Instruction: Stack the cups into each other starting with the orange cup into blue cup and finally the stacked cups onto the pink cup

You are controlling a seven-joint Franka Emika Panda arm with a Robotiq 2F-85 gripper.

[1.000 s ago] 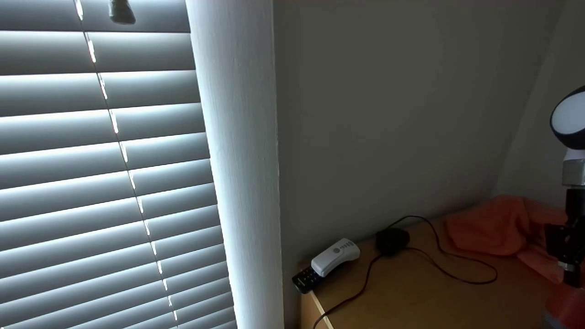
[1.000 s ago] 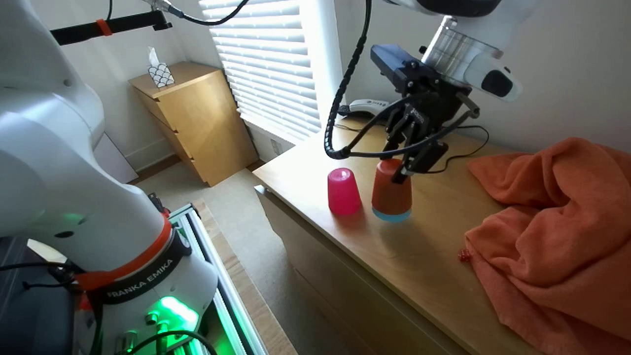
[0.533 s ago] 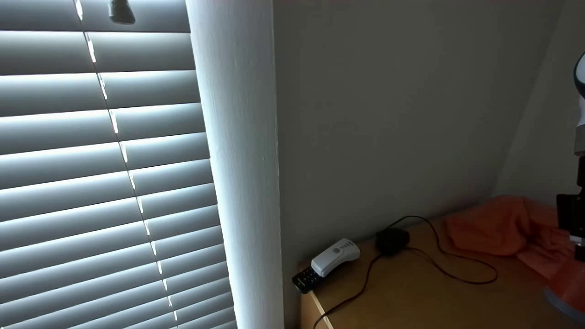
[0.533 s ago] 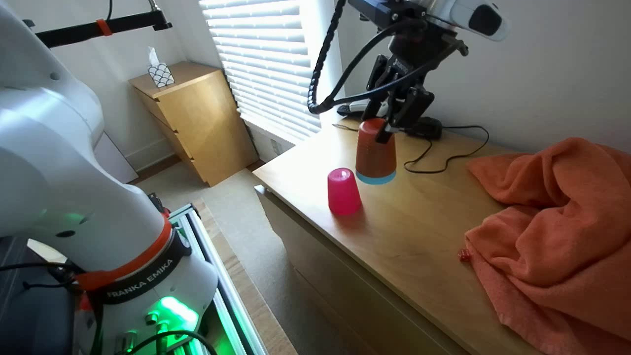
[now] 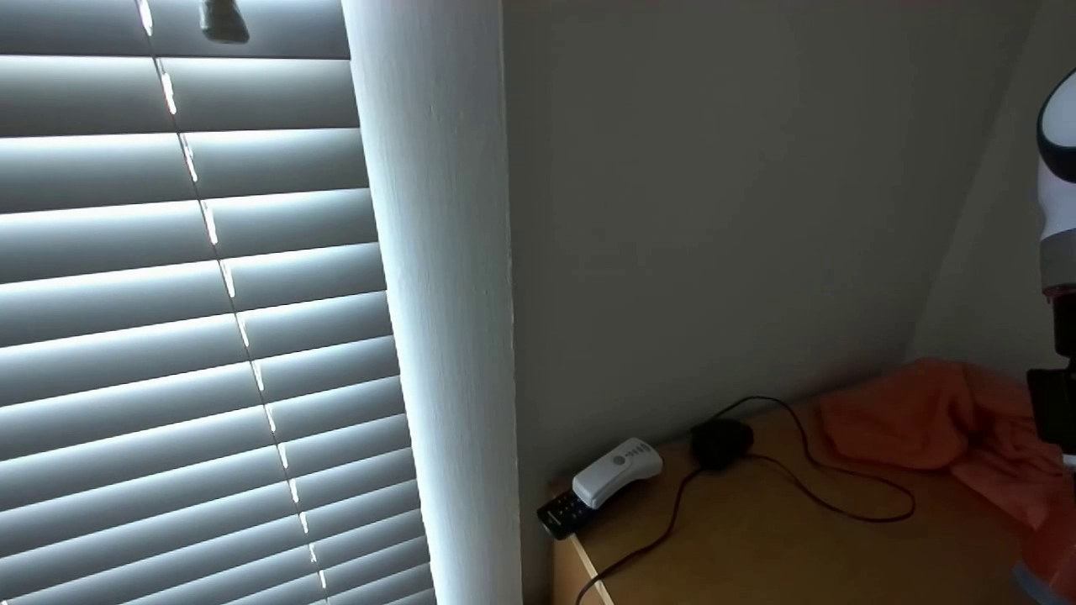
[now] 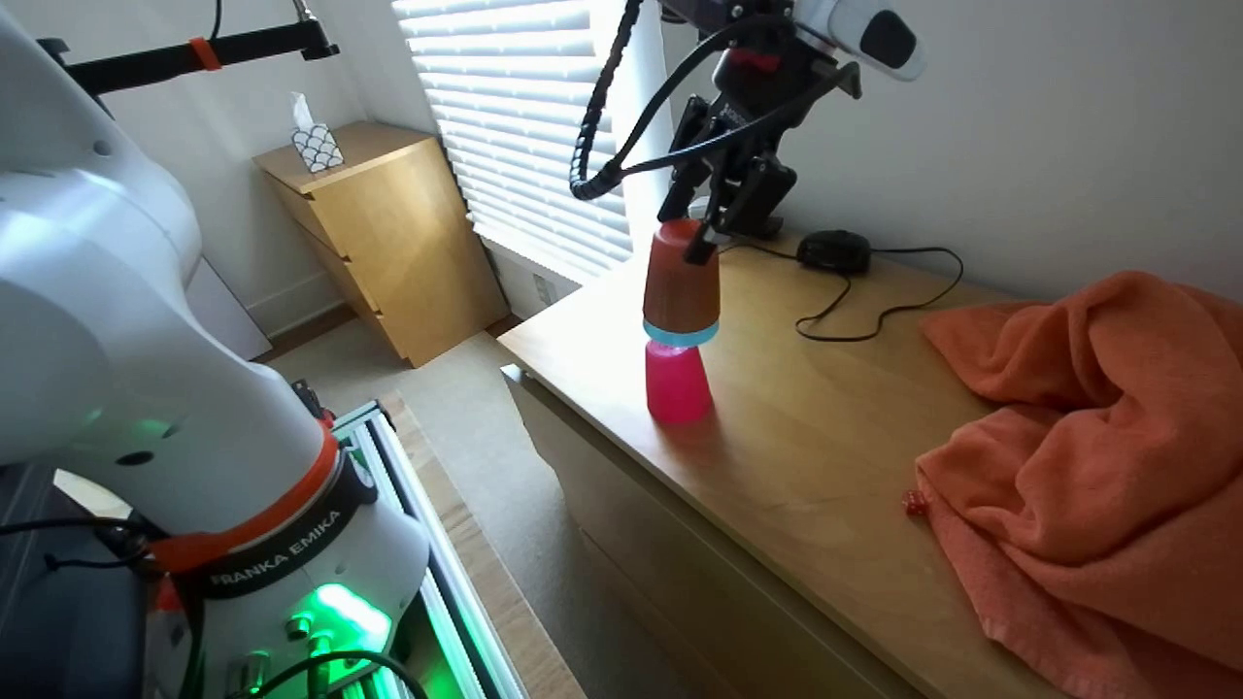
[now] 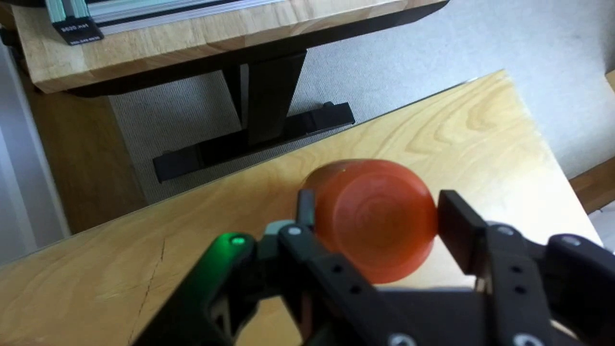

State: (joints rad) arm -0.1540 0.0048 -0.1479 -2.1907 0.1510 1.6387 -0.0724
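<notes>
The orange cup [image 6: 683, 286] is upside down, and my gripper [image 6: 685, 236] is shut on it near its base. The blue cup [image 6: 682, 335] shows only as a rim band under the orange cup; the rest is inside it. The upside-down pink cup [image 6: 678, 386] stands on the dresser directly below the held stack in this exterior view. The blue rim overlaps the pink cup's top; I cannot tell whether they touch. In the wrist view the fingers [image 7: 377, 211] flank the orange cup [image 7: 377, 240], which hides the pink cup.
The dresser top [image 6: 777, 466] has its front edge close to the pink cup. An orange towel [image 6: 1097, 466] lies to the right. A black corded device [image 6: 833, 250] lies at the back. A white handset [image 5: 618, 472] and a black remote [image 5: 565, 514] lie by the wall.
The gripper has lifted the orange and blue cups and carried them left in an exterior view, from beside the pink cup to above it. The pink cup has not moved.
</notes>
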